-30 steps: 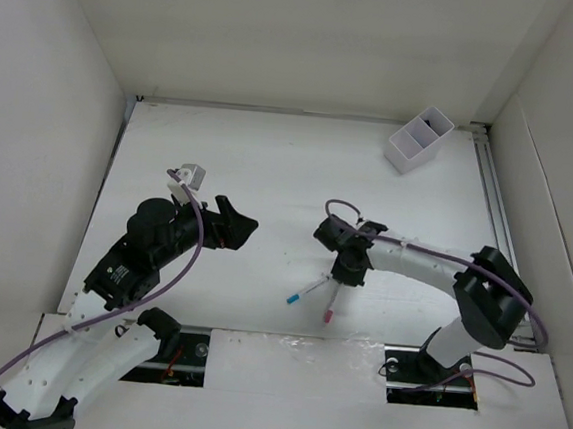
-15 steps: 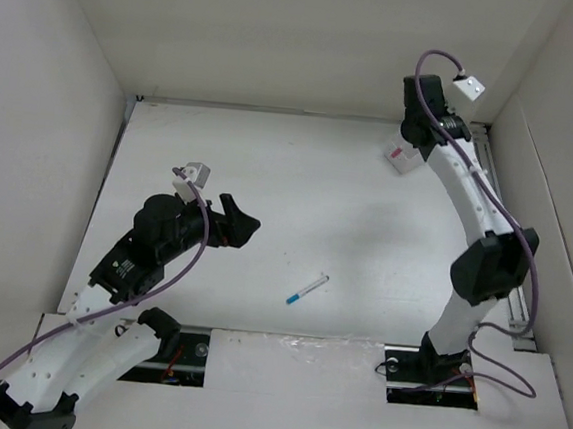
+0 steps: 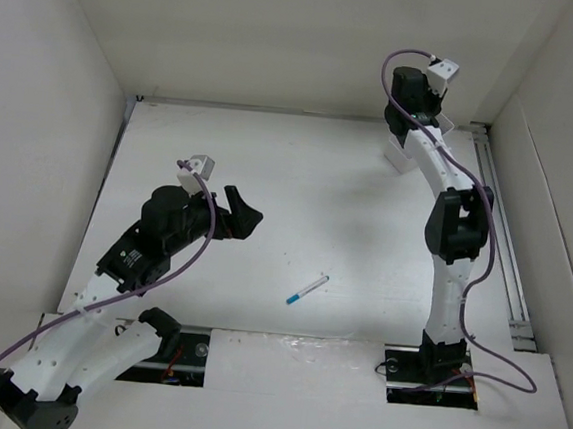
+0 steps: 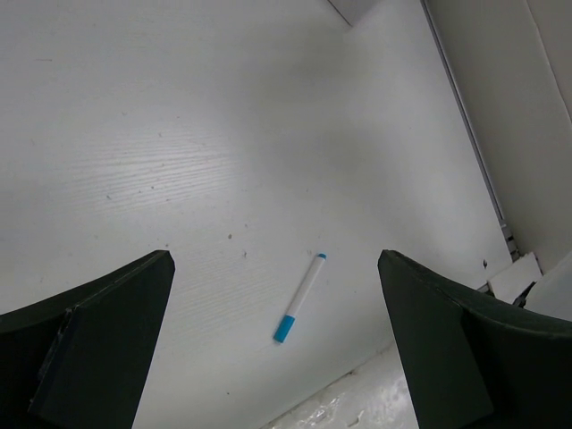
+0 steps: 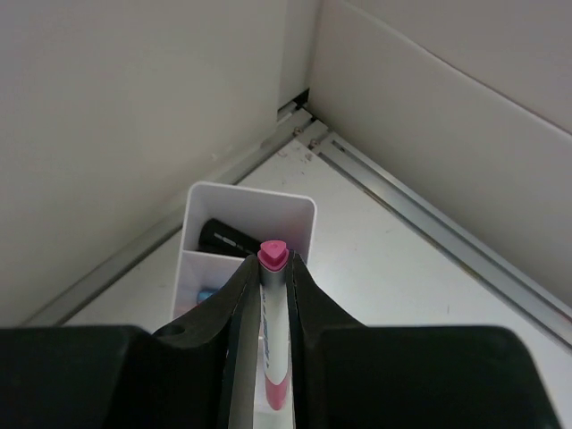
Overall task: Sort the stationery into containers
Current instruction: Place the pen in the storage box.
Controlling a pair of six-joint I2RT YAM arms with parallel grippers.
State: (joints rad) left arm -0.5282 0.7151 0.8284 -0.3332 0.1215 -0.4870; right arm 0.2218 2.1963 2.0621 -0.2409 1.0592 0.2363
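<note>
Right wrist: pink-capped pen (image 5: 273, 344) clamped in right hand (image 5: 273, 268), above box (image 5: 259, 207).

A blue-capped pen (image 3: 306, 290) lies on the table (image 3: 300, 176); the right arm (image 3: 453, 224) reaches over the box (image 3: 399, 160).

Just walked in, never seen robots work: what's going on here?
Pens are being sorted into a divided white box in the far right corner. The right gripper has a pink-tipped white pen clamped over the box, where a black item already lies in the far compartment. The left gripper hovers open above the table, where a blue-tipped white pen lies loose nearby.
</note>
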